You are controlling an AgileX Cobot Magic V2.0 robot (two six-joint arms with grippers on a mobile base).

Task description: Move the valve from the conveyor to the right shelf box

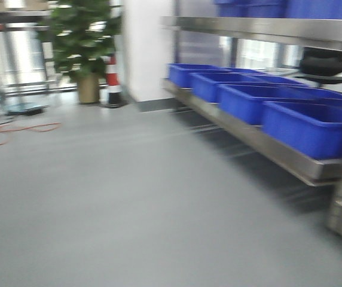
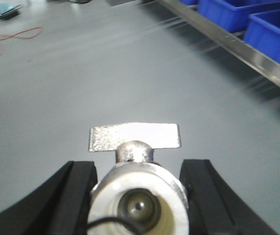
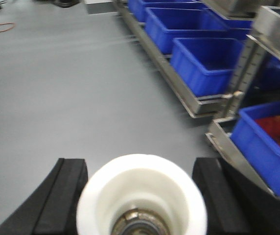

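Left gripper (image 2: pixel 138 164): clenched. My black fingers (image 2: pixel 76 188) sit on either side of the valve (image 2: pixel 137 196) and press on its body.
Valve: in my left gripper, up over the grey floor (image 2: pixel 105 73), nowhere near touching it. White-capped end faces the camera, and the flat metal handle (image 2: pixel 135 137) lies crosswise on the far side.
Right gripper (image 3: pixel 139 164): also clamped, on a white-capped piece (image 3: pixel 142 196) with metal down its bore. It looks like the same sort of cap, but the handle isn't visible, so I can't say for sure what it is.
Shelf (image 1: pixel 260 140): long steel ledge on my right, running away toward the wall.
Blue boxes (image 1: pixel 308 125): in a row on that ledge, close together, open tops. From here I can't see what's in them.
Lower right: another blue box (image 3: pixel 272 147) on a lower rack, something red in it, too blurry to name.
Background: potted plant (image 1: pixel 84 42), a red and white cone (image 1: pixel 112 78) just beside it, and an orange cable (image 1: pixel 21 128) on the floor to the left.
Picture quality: front view is pretty smeared.
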